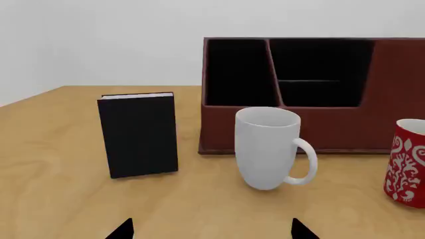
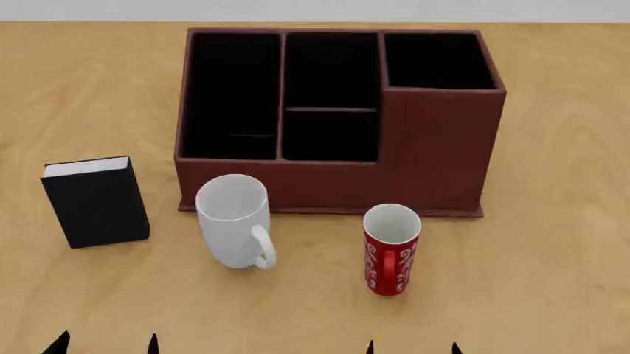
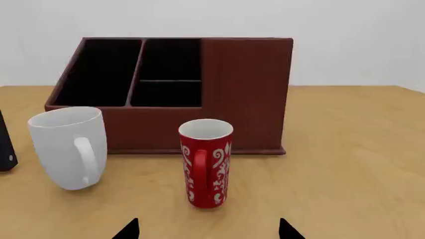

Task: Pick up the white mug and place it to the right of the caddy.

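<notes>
The white mug [image 2: 234, 220] stands upright on the wooden table, just in front of the caddy's left half, handle toward me and to the right. It also shows in the left wrist view [image 1: 269, 147] and the right wrist view [image 3: 68, 147]. The dark red-brown caddy [image 2: 433, 147] stands behind it, its taller section at the right; it also shows in the wrist views [image 1: 391, 94] [image 3: 246, 89]. My left gripper [image 2: 106, 344] is open and empty at the front left, short of the mug. My right gripper [image 2: 412, 346] is open and empty at the front right.
A red mug with white swirls [image 2: 391, 251] stands right of the white mug, in front of the caddy's taller section. A small black book [image 2: 97, 200] stands upright left of the white mug. Bare table [image 2: 561, 221] lies right of the caddy.
</notes>
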You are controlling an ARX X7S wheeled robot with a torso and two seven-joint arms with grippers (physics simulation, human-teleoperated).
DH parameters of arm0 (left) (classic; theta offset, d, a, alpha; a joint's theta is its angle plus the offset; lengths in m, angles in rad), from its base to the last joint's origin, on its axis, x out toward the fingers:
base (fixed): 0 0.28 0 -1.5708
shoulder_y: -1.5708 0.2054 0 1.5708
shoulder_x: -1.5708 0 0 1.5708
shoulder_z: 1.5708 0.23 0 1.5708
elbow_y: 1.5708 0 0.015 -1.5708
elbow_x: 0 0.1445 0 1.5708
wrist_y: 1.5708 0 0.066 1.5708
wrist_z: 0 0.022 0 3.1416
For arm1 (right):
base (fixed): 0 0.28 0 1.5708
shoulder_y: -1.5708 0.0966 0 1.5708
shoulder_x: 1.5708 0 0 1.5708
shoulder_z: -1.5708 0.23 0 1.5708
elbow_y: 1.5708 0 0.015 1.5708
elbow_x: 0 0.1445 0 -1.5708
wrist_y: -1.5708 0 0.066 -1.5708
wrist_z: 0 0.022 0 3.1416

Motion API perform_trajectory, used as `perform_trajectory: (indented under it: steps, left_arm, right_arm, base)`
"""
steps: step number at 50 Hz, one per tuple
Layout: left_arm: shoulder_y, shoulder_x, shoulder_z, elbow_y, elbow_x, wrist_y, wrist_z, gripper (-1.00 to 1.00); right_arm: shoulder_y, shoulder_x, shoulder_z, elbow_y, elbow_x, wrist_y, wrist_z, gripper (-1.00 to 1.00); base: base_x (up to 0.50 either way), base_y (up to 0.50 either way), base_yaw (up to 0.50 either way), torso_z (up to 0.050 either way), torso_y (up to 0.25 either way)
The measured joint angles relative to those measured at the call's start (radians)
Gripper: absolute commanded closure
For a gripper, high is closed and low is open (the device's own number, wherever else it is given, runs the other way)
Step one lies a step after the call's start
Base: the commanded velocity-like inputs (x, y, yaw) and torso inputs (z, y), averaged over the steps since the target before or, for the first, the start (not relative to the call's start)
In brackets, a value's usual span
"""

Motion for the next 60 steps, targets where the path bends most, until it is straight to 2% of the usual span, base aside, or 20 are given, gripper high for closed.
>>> perform_trajectory:
  steps: [10, 22, 42, 60]
  left_arm:
    - [-0.003, -0.015, 0.026, 0.018, -0.015, -0.013, -0.026, -1.0]
    - [-0.002, -0.044, 0.075, 0.129, -0.007, -0.1, -0.054, -1.0]
    - [-0.051, -0.081, 0.139, 0.356, 0.024, -0.285, -0.099, -1.0]
    - [-0.065, -0.105, 0.176, 0.411, 0.032, -0.322, -0.132, -1.0]
  right_arm:
    - [0.001, 0.055, -0.047, -0.033, 0.106, 0.017, 0.009, -1.0]
    - [0.006, 0.135, -0.065, -0.186, 0.198, 0.17, 0.006, -1.0]
    - [0.075, 0.227, -0.063, -0.436, 0.238, 0.416, 0.057, -1.0]
    - [0.07, 0.253, -0.05, -0.504, 0.249, 0.451, 0.082, -1.0]
  base:
    - [0.0, 0.0, 0.0, 0.0, 0.0]
    - [0.0, 0.0, 0.0, 0.0, 0.0]
    - [0.0, 0.0, 0.0, 0.0, 0.0]
    - [0.4, 0.0, 0.0, 0.0, 0.0]
